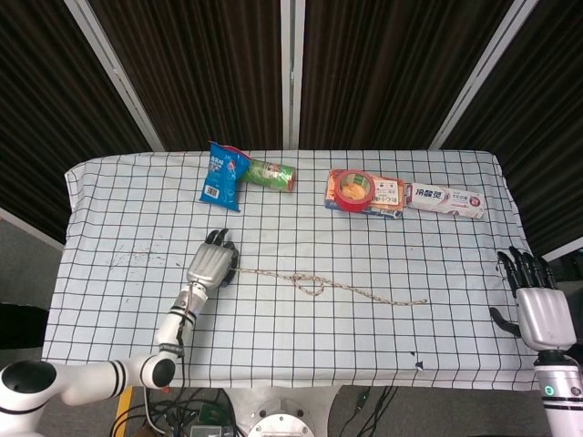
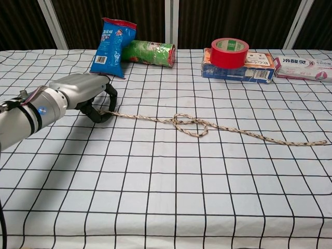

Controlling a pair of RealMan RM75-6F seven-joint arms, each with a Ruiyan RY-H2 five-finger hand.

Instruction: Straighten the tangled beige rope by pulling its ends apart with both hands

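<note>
The beige rope (image 1: 364, 291) (image 2: 244, 133) lies across the middle of the checkered table, with a loose knot (image 1: 312, 285) (image 2: 190, 125) near its centre. My left hand (image 1: 211, 264) (image 2: 83, 93) grips the rope's left end, its fingers curled down around it. The rope's right end (image 1: 424, 301) (image 2: 324, 142) lies free on the cloth. My right hand (image 1: 536, 303) hangs off the table's right edge with fingers spread, holding nothing and far from the rope; the chest view does not show it.
Along the back stand a blue snack bag (image 1: 222, 174) (image 2: 109, 46), a green can on its side (image 1: 271, 174) (image 2: 149, 53), a red tape roll (image 1: 352, 188) (image 2: 229, 52) on a box, and a toothpaste box (image 1: 446, 199) (image 2: 306, 68).
</note>
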